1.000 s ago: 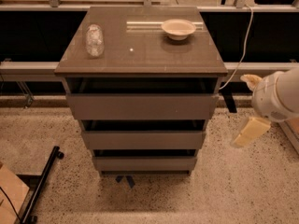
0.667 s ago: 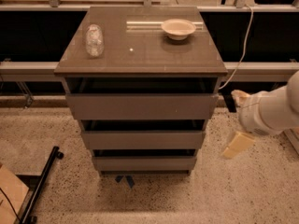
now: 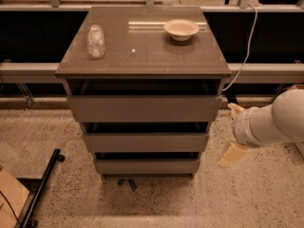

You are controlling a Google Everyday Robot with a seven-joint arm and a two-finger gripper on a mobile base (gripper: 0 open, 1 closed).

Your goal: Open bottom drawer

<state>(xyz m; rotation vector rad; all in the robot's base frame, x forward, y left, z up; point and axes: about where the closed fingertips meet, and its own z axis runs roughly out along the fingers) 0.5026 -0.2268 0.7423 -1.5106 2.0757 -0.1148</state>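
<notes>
**Operator:** Speckled floor (image 3: pixel 156 205) all round, and the cabinet (image 3: pixel 142 56) stands on it. My gripper (image 3: pixel 232 155) hangs low off the cabinet's right side, over the floor and touching nothing. It is released, not clenched.

**Desk:** Any change from a second ago?

**Operator:** Yes. The gripper has come down and to the left, nearer the cabinet. Everything on the cabinet sits where it did.

**Desk:** Containers?

**Operator:** A pale bowl (image 3: pixel 181 29) stands upright at the back right of the top, and I see nothing but its own inside. A clear bottle (image 3: pixel 95 41) lies on its side at the left. There is a dark gap above the top front (image 3: pixel 145 109) and the middle front (image 3: pixel 146 142), and I can't see inside either.

**Desk:** And the target?

**Operator:** The drawer (image 3: pixel 147 166) is the lowest front, just above the floor. It lies to the left of my gripper at about the same height, near but apart.
</notes>
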